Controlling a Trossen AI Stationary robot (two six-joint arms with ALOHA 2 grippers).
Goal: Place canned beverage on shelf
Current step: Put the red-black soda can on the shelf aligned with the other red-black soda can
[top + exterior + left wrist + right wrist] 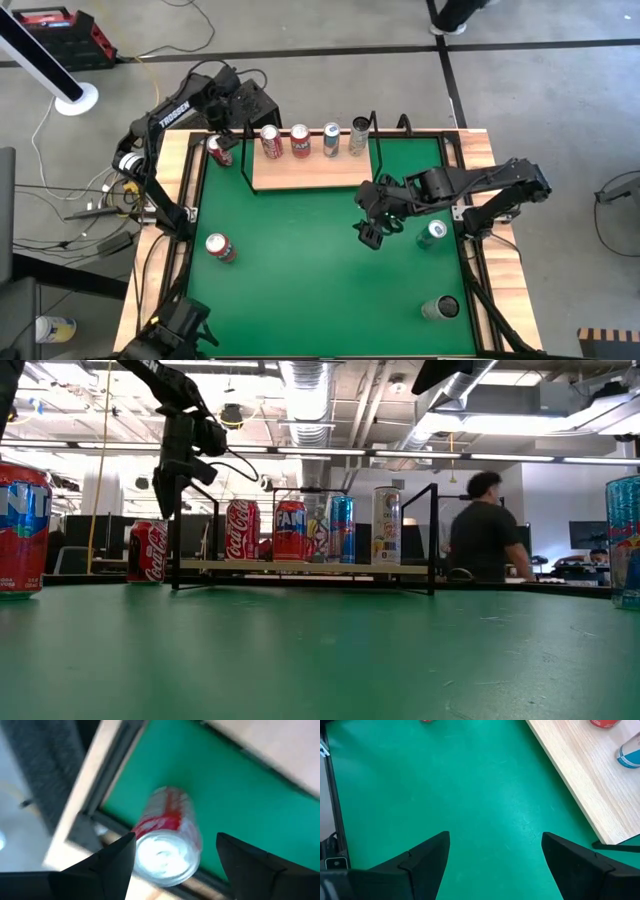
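Red can [219,149] stands at the worktop's far-left corner, just beside the shelf [305,171], under the left gripper [175,857] with jaws spread wide either side; likely rigid, smooth and slippery, best gripped mid-wall, while the right gripper [371,233] waits mid-worktop, jaws spread.

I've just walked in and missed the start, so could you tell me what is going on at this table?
The robot is stocking cans onto the shelf, where four cans already stand in a row. The left gripper is open above a red can that stands on the green mat beside the shelf's left end; it has not closed on it. The right gripper hangs open over bare mat in front of the shelf, holding nothing. Three more cans wait on the mat, and a person is in the room behind.
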